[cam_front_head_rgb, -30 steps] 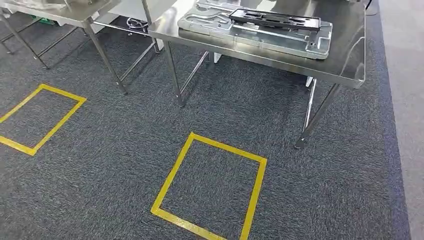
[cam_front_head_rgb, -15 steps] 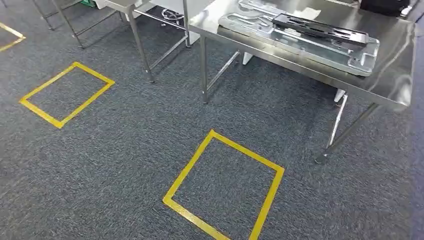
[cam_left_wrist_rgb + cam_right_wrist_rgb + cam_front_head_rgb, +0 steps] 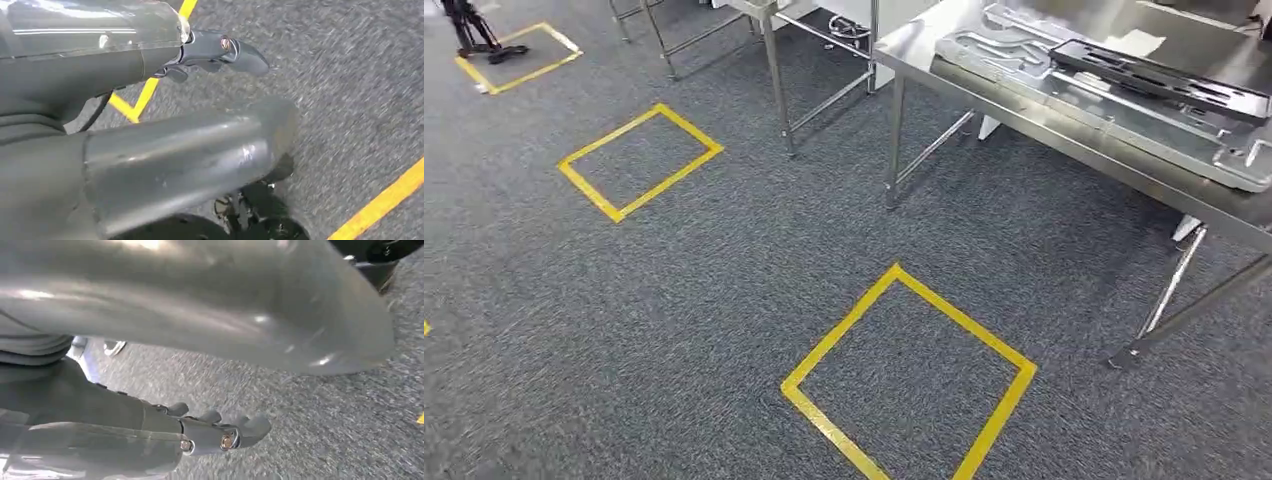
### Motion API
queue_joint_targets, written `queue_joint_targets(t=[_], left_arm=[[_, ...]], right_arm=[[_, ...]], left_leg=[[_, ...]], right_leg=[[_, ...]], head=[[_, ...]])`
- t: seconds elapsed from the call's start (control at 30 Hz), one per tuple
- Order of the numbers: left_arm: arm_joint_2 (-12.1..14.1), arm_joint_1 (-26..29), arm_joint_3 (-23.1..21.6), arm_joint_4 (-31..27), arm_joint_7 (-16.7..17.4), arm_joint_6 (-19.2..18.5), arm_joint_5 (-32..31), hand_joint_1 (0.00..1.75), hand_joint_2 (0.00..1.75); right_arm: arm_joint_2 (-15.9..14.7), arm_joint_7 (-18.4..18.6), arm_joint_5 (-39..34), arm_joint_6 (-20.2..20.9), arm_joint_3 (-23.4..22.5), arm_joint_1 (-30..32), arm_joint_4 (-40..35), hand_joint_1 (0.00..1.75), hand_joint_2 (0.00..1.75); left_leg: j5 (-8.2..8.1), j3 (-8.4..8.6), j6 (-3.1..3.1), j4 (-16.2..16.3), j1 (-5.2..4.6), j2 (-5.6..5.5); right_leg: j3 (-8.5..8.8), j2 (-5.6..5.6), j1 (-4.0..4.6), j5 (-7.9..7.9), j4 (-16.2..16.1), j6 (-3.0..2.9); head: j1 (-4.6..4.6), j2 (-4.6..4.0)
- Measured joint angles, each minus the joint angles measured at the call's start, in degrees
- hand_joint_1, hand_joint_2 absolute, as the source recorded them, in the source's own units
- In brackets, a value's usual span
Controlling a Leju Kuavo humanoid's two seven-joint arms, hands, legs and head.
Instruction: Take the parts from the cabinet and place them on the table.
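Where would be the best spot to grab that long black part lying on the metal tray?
Probably by its long near edge, toward the middle. The black part lies flat along the silver tray, which sits at the table's front edge. Its length invites a centred hold, reached from the carpet side, fingers from above.

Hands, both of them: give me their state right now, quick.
Left hand: holds nothing, fingers apart, hanging over the carpet.
Right hand: holds nothing, fingers apart, hanging over the carpet.

Grey carpet [image 3: 674, 300], yellow tape squares [image 3: 909, 375], steel tables [image 3: 944, 60].
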Motion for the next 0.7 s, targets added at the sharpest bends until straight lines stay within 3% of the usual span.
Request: queue_joint_targets(t=[0.07,0.1,0.13,0.17,0.2,0.23,0.27,0.3,0.4,0.43,0.47,0.5,0.57,0.6,0.63,0.7], left_arm=[[0.02,-0.17,0.0,0.0,0.04,0.04,0.02,0.0,0.0],[0.02,-0.12,0.0,0.0,0.11,0.04,0.02,0.0,0.0],[0.07,0.03,0.0,0.0,0.15,0.04,0.02,0.0,0.0],[0.09,0.11,0.0,0.0,0.17,0.07,0.02,0.0,0.0],[0.11,0.11,0.0,0.0,0.18,0.09,0.02,0.0,0.0],[0.15,0.06,0.0,0.0,0.17,0.18,0.04,0.0,0.0],[0.17,-0.03,0.0,0.0,0.17,0.26,0.04,0.0,0.0],[0.18,-0.18,0.0,0.0,0.2,0.37,0.02,0.0,0.0],[0.24,0.13,0.0,0.0,0.2,0.59,0.04,0.0,0.0],[0.26,0.12,0.0,0.0,0.22,0.59,0.04,0.0,0.0],[0.2,0.1,0.0,0.0,0.2,0.59,0.04,0.0,0.0],[0.2,-0.01,0.0,0.0,0.2,0.59,0.04,0.0,0.0],[0.2,-0.2,0.0,0.0,0.2,0.59,0.04,0.0,0.0],[0.2,-0.19,0.0,0.0,0.2,0.59,0.04,0.0,0.0],[0.2,-0.13,0.0,0.0,0.22,0.59,0.04,0.0,0.0],[0.2,0.02,0.02,0.0,0.22,0.59,0.04,0.0,0.0]], right_arm=[[-0.02,0.37,0.24,0.2,0.04,0.26,0.0,0.0,0.0],[-0.07,0.5,0.35,0.28,0.04,0.26,0.0,0.0,0.0],[-0.09,0.57,0.44,0.44,0.11,0.23,0.0,0.0,0.0],[-0.09,0.63,0.59,0.55,0.18,0.2,0.0,0.0,0.0],[-0.09,0.66,0.7,0.63,0.33,0.14,0.0,0.0,0.0],[-0.09,0.68,0.79,0.7,0.48,0.12,0.0,0.0,0.0],[-0.09,0.7,0.81,0.76,0.52,0.12,0.02,0.0,0.0],[-0.09,0.72,0.85,1.02,0.55,0.15,0.02,0.0,0.0],[-0.2,0.37,0.96,1.46,0.77,-0.34,0.02,0.0,0.0],[-0.2,0.22,1.01,1.57,0.85,-0.42,0.02,0.0,0.0],[-0.53,0.22,1.01,1.59,0.85,-0.37,0.02,0.0,0.0],[-0.55,0.17,1.0,1.68,0.85,-0.22,0.02,0.0,0.0],[-0.57,0.17,1.01,1.7,0.85,-0.1,0.02,0.0,0.0],[-0.57,0.17,1.01,1.7,0.87,-0.05,0.04,0.0,0.0],[-0.59,0.17,1.03,1.7,0.85,0.02,0.09,0.0,0.0],[-0.68,0.19,1.03,1.68,0.87,0.08,0.09,0.0,0.0]], left_leg=[[-4.13,-4.06,-0.53,8.7,0.34,1.13],[-4.94,-5.51,-0.76,11.95,0.48,1.32],[-4.26,-5.4,-0.88,11.96,0.53,1.46],[-2.59,-4.15,-0.93,9.63,0.57,1.62],[-0.2,-1.7,-0.85,5.01,0.59,1.96],[2.24,1.66,-0.59,-0.98,0.54,3.16],[2.62,3.88,-0.13,-5.21,0.33,5.79],[2.64,3.92,0.32,-5.61,-0.04,5.71],[2.81,3.39,1.17,-5.54,-0.36,4.07],[3.38,3.86,1.88,-6.31,0.2,3.41],[3.75,4.02,2.1,-6.68,0.27,3.06],[4.04,3.85,2.59,-6.72,0.33,2.61],[4.18,3.43,2.81,-6.67,0.28,1.59],[4.22,3.32,2.81,-6.64,0.23,0.93],[4.28,3.3,2.72,-6.57,0.24,0.15],[4.25,3.39,2.58,-6.33,0.29,-1.48]], right_leg=[[-0.04,-1.68,0.28,-0.1,0.02,-0.15],[-0.08,-2.52,0.36,-0.14,0.06,-0.18],[-0.06,-3.23,0.37,-0.17,0.07,-0.15],[-0.04,-3.87,0.36,-0.23,0.11,-0.07],[0.05,-4.52,0.35,-0.3,0.17,0.04],[0.24,-5.22,0.36,-0.42,0.2,0.23],[0.49,-5.79,0.49,-0.55,0.21,0.43],[0.52,-6.23,0.82,-0.79,0.32,0.86],[0.89,-7.41,0.58,-0.57,0.0,1.78],[0.98,-7.42,0.69,-0.81,0.07,2.24],[0.75,-4.75,0.33,-1.77,1.09,2.58],[-0.58,-2.51,0.27,-4.0,3.92,2.71],[-4.82,-1.26,0.23,-8.55,12.85,2.94],[-6.7,-1.14,0.24,-9.7,16.69,3.05],[-7.39,-1.12,0.22,-9.29,17.9,3.11],[-4.77,-0.9,0.01,-4.61,12.02,3.07]], head=[[-0.04,0.0],[-0.09,0.0],[-0.09,0.0],[-0.09,0.0],[-0.13,0.0],[-0.13,0.0],[-0.13,-0.02],[-0.02,0.0],[-0.02,0.0],[-0.02,0.0],[0.15,-0.02],[0.44,0.0],[0.57,0.0],[0.53,0.0],[0.55,0.0],[0.55,0.0]])
